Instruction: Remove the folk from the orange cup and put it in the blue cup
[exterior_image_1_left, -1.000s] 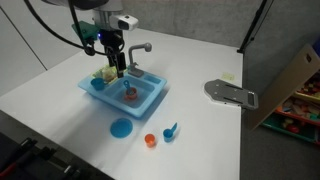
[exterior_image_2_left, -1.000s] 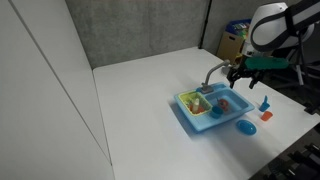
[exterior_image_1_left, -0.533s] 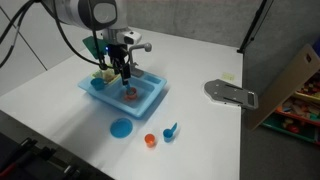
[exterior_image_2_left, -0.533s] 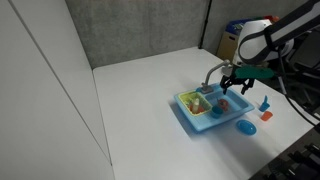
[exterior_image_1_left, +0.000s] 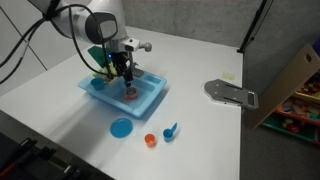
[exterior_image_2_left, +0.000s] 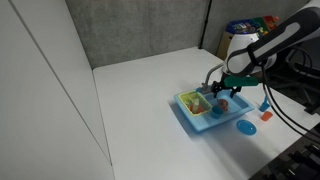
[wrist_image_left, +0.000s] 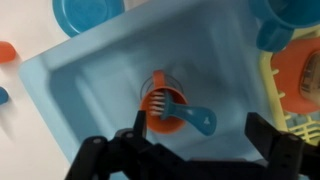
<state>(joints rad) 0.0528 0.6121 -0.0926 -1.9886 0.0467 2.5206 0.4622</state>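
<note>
The orange cup (wrist_image_left: 160, 108) stands in the basin of the blue toy sink (wrist_image_left: 90, 95). A small blue fork (wrist_image_left: 185, 112) rests on the cup, with its pale tines over the cup and its handle sticking out to the right. My gripper (wrist_image_left: 200, 135) is open, a finger on each side of the fork handle, just above it and not touching. In both exterior views the gripper (exterior_image_1_left: 125, 80) (exterior_image_2_left: 226, 93) hangs low over the orange cup (exterior_image_1_left: 130, 96) (exterior_image_2_left: 224, 102). The blue cup (wrist_image_left: 290, 20) (exterior_image_2_left: 216, 112) sits in the sink's side compartment.
On the table in front of the sink lie a flat blue plate (exterior_image_1_left: 121, 127), a smaller orange cup (exterior_image_1_left: 150, 140) and a blue scoop piece (exterior_image_1_left: 171, 130). A yellow rack (wrist_image_left: 300, 90) holds an orange piece. The sink tap (exterior_image_1_left: 143, 47) rises behind. A grey object (exterior_image_1_left: 230, 92) lies to the side.
My gripper has moved down towards the sink basin and now hangs close over the orange cup and fork. It has stayed open. The objects have not moved.
</note>
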